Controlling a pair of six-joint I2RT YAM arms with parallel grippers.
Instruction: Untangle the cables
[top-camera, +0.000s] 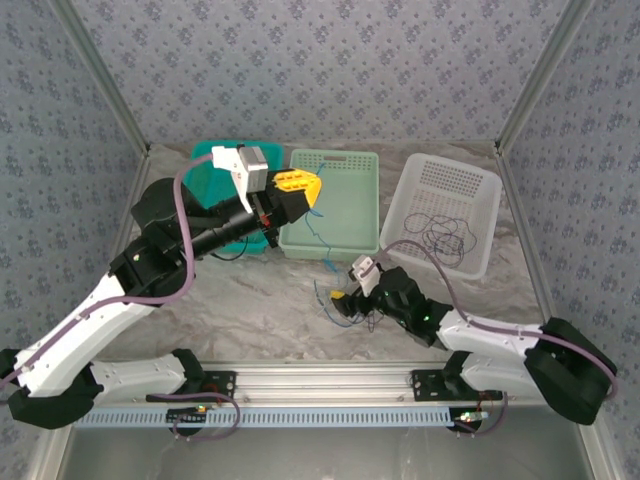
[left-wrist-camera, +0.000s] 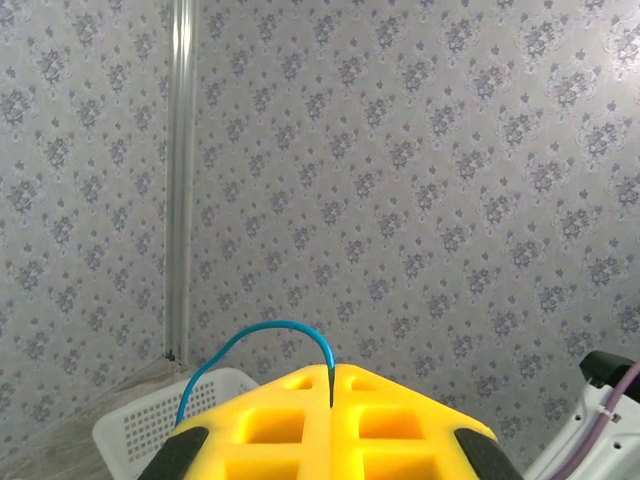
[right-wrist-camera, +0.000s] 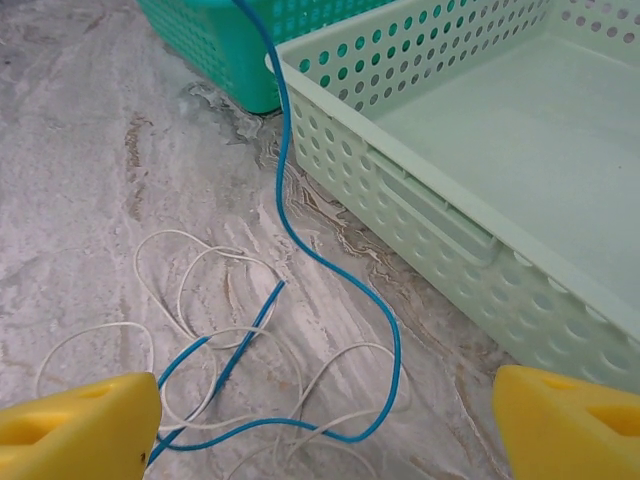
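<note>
My left fingers (left-wrist-camera: 350, 410) are pressed together on the blue cable (left-wrist-camera: 270, 330), raised high where the teal basket (top-camera: 212, 160) meets the pale green basket (top-camera: 330, 154). The blue cable drops past the green basket's near corner to the table (right-wrist-camera: 90, 130) and loops there among the coils of the white cable (right-wrist-camera: 180, 265). My right fingers (right-wrist-camera: 80, 420) are spread wide, low over that tangle, holding nothing. In the white basket (top-camera: 488, 195) on the right lie dark cables (top-camera: 445, 235)

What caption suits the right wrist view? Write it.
Open right tool above blue cable and white cable beside pale-green basket.
</note>
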